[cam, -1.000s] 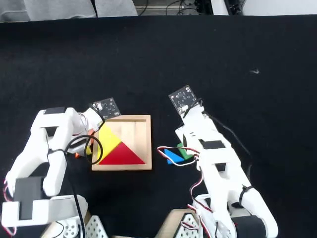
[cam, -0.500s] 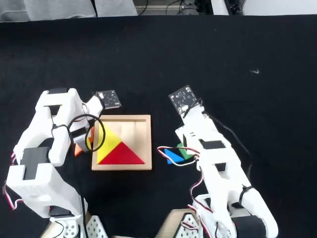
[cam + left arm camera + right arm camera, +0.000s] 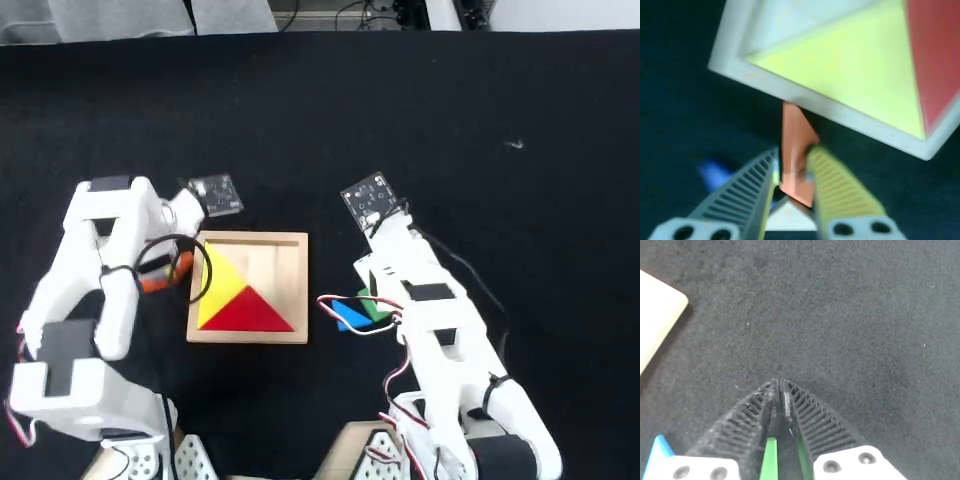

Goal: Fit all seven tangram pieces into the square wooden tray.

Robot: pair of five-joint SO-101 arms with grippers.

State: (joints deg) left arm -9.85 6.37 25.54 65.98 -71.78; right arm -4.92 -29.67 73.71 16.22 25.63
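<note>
The left gripper (image 3: pixel 794 156) has its fingers clamped on a small flat orange tangram piece (image 3: pixel 796 142), held on edge with its tip right at the outer rim of the square wooden tray (image 3: pixel 805 97). In the high view this pair sits left of centre, just outside the tray's (image 3: pixel 247 238) left edge. To do this step well, I judge that the piece should be lifted clear of the rim first, carried over the bare wood in the tray's upper part, and turned so its straight edge runs along the yellow triangle's (image 3: pixel 222 285) slanted side. It should then be lowered flat before the grip is let go. Pushing sideways with the tip against the rim would likely slide the light tray and unsettle the yellow triangle and the red triangle (image 3: pixel 248 312) already seated in its lower half. Farther right in the high view, a blue piece (image 3: pixel 349 315) and a green piece (image 3: pixel 377 308) lie on the black cloth beside the other arm. The right gripper (image 3: pixel 778 387) hangs above that cloth with its fingers together, holding nothing that can be made out. Compared with a second ago, the left arm has moved slightly toward the top of the frame. Its gripper then lay just outside the tray's left edge and is still outside it. The right arm and the blue and green pieces have not moved.
</note>
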